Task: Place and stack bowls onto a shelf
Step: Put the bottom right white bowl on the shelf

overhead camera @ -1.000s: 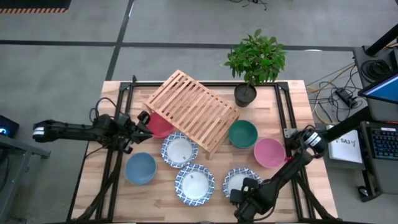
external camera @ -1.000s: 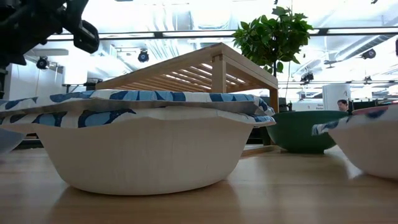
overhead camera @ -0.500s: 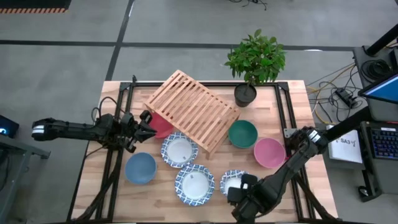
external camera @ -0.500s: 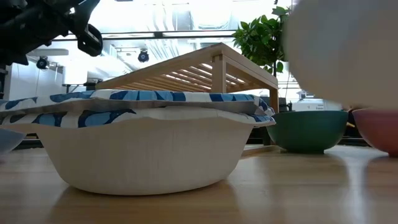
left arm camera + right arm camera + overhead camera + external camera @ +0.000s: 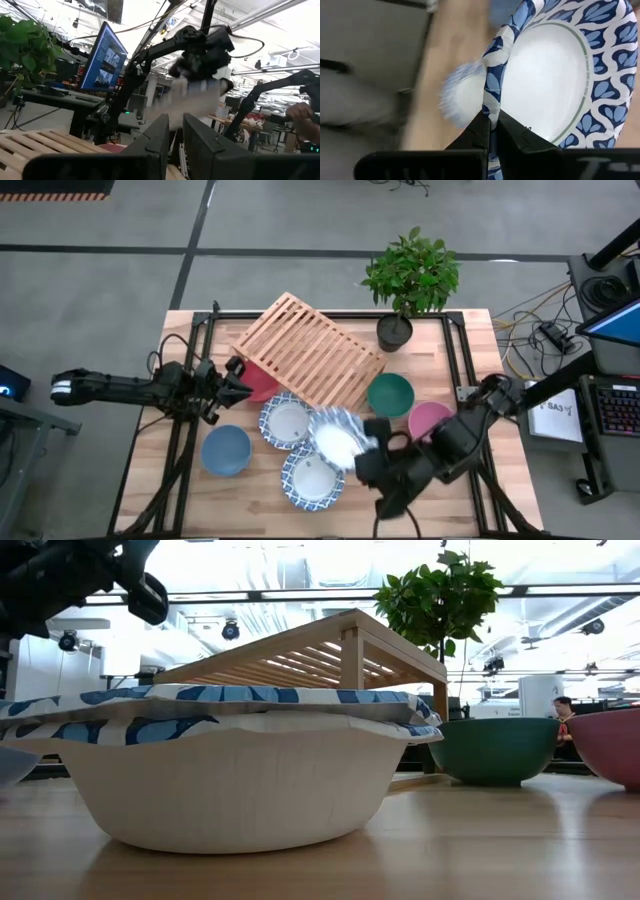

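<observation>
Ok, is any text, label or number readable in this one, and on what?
Nothing reads with certainty.
White sheet right of the table: dark printed marks, too small to read.
Monitor in the left wrist view: screen content blurred.
Patterned bowl: blue leaf pattern only, no lettering.

The worktop (image 5: 455, 360) is pale, matt wood with visible grain, and the slatted shelf (image 5: 310, 352) is bare light wood too. The patterned bowl (image 5: 225, 765) looks like matt paper with a crimped rim, while the green bowl (image 5: 490, 750) appears smooth and faintly glossy.
</observation>
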Motion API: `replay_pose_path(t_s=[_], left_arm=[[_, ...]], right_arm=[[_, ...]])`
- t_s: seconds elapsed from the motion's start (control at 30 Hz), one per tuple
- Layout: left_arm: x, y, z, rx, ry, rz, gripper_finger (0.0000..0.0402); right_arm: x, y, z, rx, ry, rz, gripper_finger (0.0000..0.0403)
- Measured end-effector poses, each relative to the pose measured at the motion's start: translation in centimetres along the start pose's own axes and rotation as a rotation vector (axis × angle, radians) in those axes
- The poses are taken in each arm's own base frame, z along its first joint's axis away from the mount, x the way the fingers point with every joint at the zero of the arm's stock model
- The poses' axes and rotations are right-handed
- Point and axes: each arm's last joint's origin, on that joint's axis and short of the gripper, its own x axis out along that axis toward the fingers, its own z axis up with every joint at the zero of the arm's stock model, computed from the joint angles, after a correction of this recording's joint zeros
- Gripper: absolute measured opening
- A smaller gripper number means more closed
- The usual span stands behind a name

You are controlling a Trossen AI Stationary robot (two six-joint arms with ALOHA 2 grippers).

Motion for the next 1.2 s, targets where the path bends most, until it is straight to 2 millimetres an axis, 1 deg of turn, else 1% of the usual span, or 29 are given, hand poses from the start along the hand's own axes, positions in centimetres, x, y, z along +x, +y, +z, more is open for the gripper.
replay_pose_path(t_s=[0.07, 0.2, 0.33, 0.4, 0.53, 0.67, 0.77, 0.9, 1.0, 1.07, 1.2], left_arm=[[0.1, 0.0, 0.1, 0.001, -0.004, -0.002, 0.0039], [0.3, -0.2, 0.7, -0.020, -0.025, -0.011, 0.0039], [0.6, -0.4, 1.5, -0.029, -0.049, -0.021, 0.0039], [0.8, -0.5, 1.8, -0.032, -0.060, -0.027, 0.0039], [1.0, -0.7, 2.3, -0.028, -0.065, -0.069, 0.0039], [1.0, -1.0, 2.8, -0.026, -0.070, -0.123, 0.0039], [0.9, -1.2, 3.0, -0.029, -0.076, -0.154, 0.0039], [0.8, -1.3, 3.1, -0.026, -0.084, -0.163, 0.0039], [0.8, -1.3, 3.1, -0.026, -0.084, -0.163, 0.0039], [0.8, -1.3, 3.1, -0.026, -0.083, -0.163, 0.0039], [0.8, -1.3, 3.1, -0.026, -0.083, -0.163, 0.0039]], right_arm=[[-0.2, -1.2, 0.3, -0.127, -0.029, -0.104, 0.0009], [0.4, -4.2, 1.0, -0.347, -0.010, -0.322, 0.0009], [2.1, -8.1, 2.0, -0.458, 0.045, -0.418, 0.0009], [3.2, -10.3, 2.4, -0.482, 0.068, -0.441, 0.0009], [5.0, -14.4, 2.8, -0.469, 0.089, -0.398, 0.0009], [6.4, -18.4, 2.3, -0.395, 0.155, -0.424, 0.0009], [7.7, -20.7, 2.0, -0.359, 0.197, -0.442, 0.0009], [9.9, -22.9, 1.6, -0.336, 0.220, -0.397, 0.0009], [11.8, -23.9, 1.2, -0.329, 0.256, -0.397, 0.0009], [13.0, -24.3, 0.9, -0.343, 0.286, -0.391, 0.0009], [14.7, -24.5, 0.5, -0.355, 0.323, -0.378, 0.0009]])
